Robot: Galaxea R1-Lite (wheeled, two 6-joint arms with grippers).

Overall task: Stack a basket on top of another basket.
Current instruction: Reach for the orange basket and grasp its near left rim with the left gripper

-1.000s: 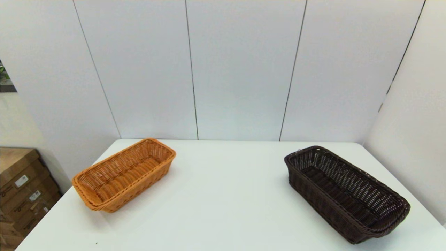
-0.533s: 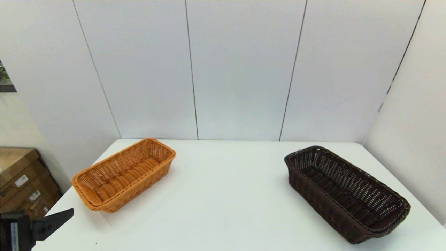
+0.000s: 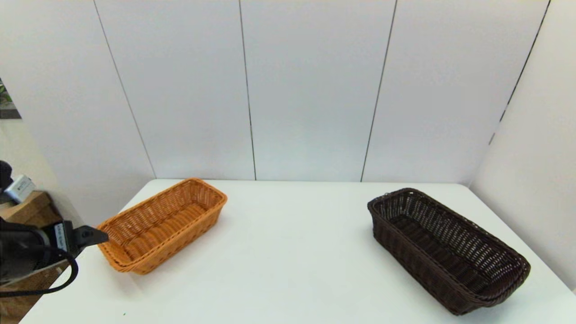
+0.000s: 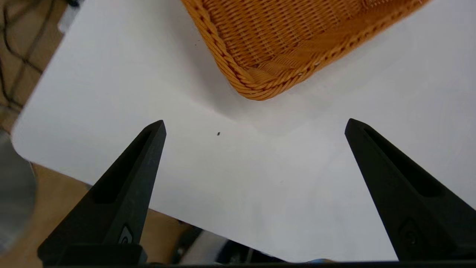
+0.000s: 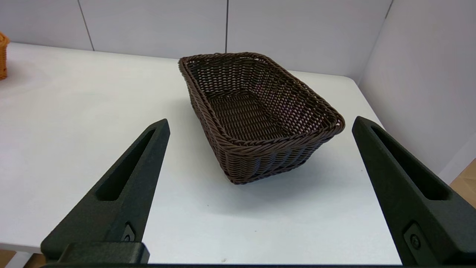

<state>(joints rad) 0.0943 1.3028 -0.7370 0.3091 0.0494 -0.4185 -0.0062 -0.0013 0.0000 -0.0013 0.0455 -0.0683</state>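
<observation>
Our left gripper (image 4: 254,124) hangs above the table's near left corner with its fingers spread wide and nothing between them. The head view shows only one dark fingertip of it beside the near end of the orange basket (image 3: 162,223), while the left wrist view shows both fingers (image 4: 126,186) apart over bare white table (image 4: 297,178), clear of the basket's braided near corner. That wrist view also catches a tiny dark speck on the tabletop, between the fingers and the basket.

The orange basket sits at the table's left, holding nothing that we can see. The dark brown basket (image 3: 447,249) rests well apart from it at the right, angled toward the near right corner, and the right wrist view looks straight into it: nothing lies on its woven floor.

Our right gripper (image 5: 260,124) is out of the head view; its own camera shows it wide open, short of the dark basket's near end and holding nothing.
</observation>
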